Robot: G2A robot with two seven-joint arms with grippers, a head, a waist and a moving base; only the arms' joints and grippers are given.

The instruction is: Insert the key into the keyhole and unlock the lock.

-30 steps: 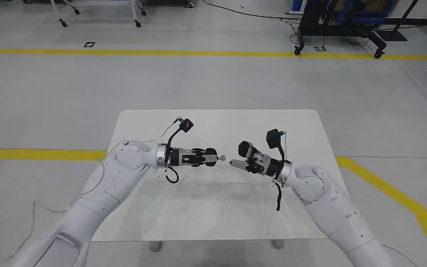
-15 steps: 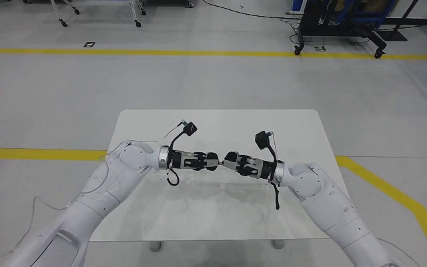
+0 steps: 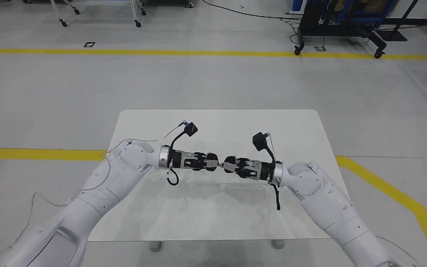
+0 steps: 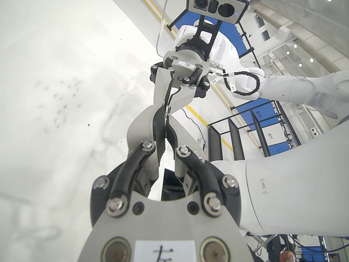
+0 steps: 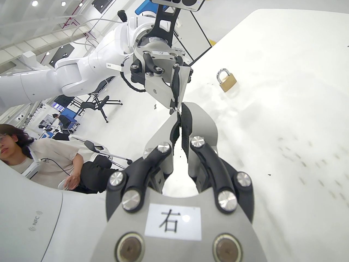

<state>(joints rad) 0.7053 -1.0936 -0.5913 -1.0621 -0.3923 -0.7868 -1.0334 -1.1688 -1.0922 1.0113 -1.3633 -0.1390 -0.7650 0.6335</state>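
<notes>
Barely begun: left tool (image 4: 165, 117) and right tool (image 5: 180, 117) meet tip to tip, both closed, on what I cannot tell; the lock (image 5: 226, 80) lies unopened on the table (image 5: 286, 55).

We are looking over a pale grey floor (image 3: 213, 80), where a yellow line (image 3: 200, 52) is running across the far side. A white table (image 3: 280, 127) is standing near us, a dark wheeled rack (image 3: 313, 23) is sitting far right, and ceiling lights (image 5: 35, 3) are shining overhead.
</notes>
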